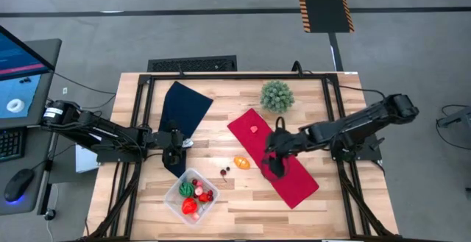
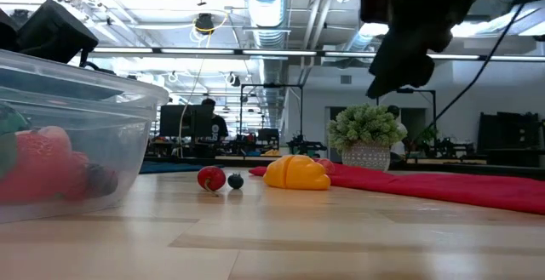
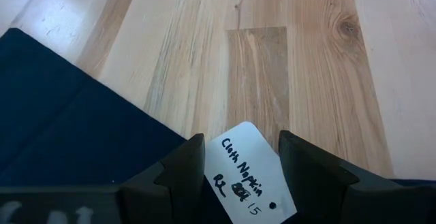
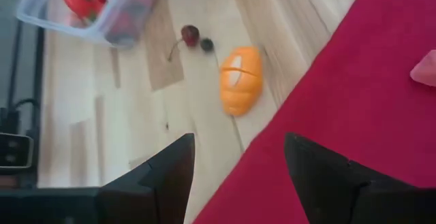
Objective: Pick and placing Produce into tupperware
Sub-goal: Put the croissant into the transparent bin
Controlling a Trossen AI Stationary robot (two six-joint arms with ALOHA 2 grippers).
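Wooden tabletop: the orange piece (image 1: 241, 162) lies just left of the red cloth (image 1: 294, 179), long axis across the table, right of the tupperware (image 1: 176, 201). Right gripper (image 1: 274, 170), fingers apart and empty, hovers just right of it, nearer than the left gripper (image 1: 176, 156), also spread, over the dark blue cloth (image 1: 184, 106)

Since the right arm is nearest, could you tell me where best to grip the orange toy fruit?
Probably across the narrow middle of the orange toy fruit, from straight above. It lies flat on bare wood beside the red cloth, oblong, and the open right gripper hovers close by.
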